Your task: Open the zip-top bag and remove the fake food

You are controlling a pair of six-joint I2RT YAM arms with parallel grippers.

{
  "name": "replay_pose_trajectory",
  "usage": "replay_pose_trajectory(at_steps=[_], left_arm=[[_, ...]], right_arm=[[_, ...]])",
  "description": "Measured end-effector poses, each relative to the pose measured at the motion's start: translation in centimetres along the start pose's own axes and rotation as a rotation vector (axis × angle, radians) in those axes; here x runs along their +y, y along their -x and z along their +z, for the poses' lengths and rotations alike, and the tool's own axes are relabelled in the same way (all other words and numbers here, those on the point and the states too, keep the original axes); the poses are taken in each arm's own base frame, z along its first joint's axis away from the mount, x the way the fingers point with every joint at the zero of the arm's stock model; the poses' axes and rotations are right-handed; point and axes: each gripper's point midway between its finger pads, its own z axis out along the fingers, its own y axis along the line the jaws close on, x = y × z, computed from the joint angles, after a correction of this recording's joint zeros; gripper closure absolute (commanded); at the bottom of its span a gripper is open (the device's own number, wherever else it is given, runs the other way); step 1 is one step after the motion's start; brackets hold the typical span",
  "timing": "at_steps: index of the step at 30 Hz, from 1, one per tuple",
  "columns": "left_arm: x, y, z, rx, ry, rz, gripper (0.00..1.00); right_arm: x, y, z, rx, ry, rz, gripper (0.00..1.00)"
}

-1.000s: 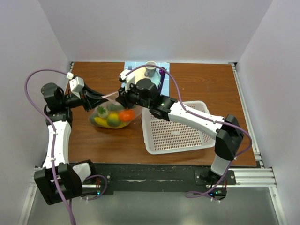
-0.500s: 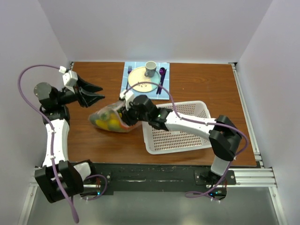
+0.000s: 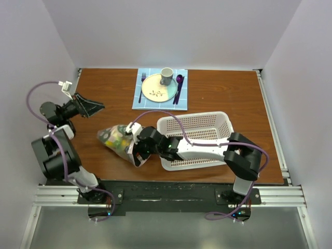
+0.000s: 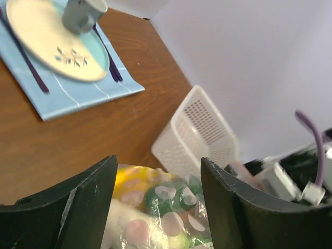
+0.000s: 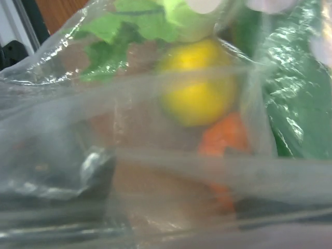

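The zip-top bag [image 3: 120, 141] lies on the table left of centre, with the fake food [image 3: 115, 136] inside it. In the left wrist view the bag [image 4: 155, 218] shows pale dots over yellow and green pieces. My left gripper [image 3: 96, 109] hangs open at the far left, apart from the bag, with nothing between its fingers [image 4: 67, 207]. My right gripper [image 3: 136, 154] sits at the bag's near right end. Its view looks through crinkled film at a yellow lemon [image 5: 197, 88], an orange piece [image 5: 223, 137] and green pieces [image 5: 290, 104]. The right gripper [image 5: 174, 196] stands wide open with film draped across it.
A white perforated basket [image 3: 218, 120] stands right of the bag, and the right forearm lies across its near side. A blue placemat [image 3: 184, 104] at the back holds a plate [image 3: 158, 88], cup [image 3: 166, 75] and cutlery. The table's near edge is close to the bag.
Both grippers opened. The left one let go of the bag and pulled back to the left. The bag dropped onto the table and shifted nearer, along with the right gripper.
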Motion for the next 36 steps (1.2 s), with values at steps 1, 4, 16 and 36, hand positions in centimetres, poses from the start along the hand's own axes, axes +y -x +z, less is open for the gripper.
replay_pose_trajectory(at_steps=[1,4,16,36], left_arm=[[1.1,-0.8,0.0,-0.002,0.005,-0.102,0.29],[2.1,-2.4,-0.1,-0.005,0.013,-0.276,0.26],[-4.1,1.9,7.5,0.198,-0.189,-0.217,0.0],[-15.5,28.1,15.3,-0.266,0.167,0.816,0.0]], right_arm=[[-0.1,-0.3,0.2,0.002,-0.022,-0.012,0.01],[0.3,-1.1,0.8,0.006,-0.068,-0.038,0.01],[-1.5,-2.4,1.2,-0.065,-0.233,-0.065,0.01],[-1.4,-2.4,1.1,-0.109,-0.226,-0.035,0.01]])
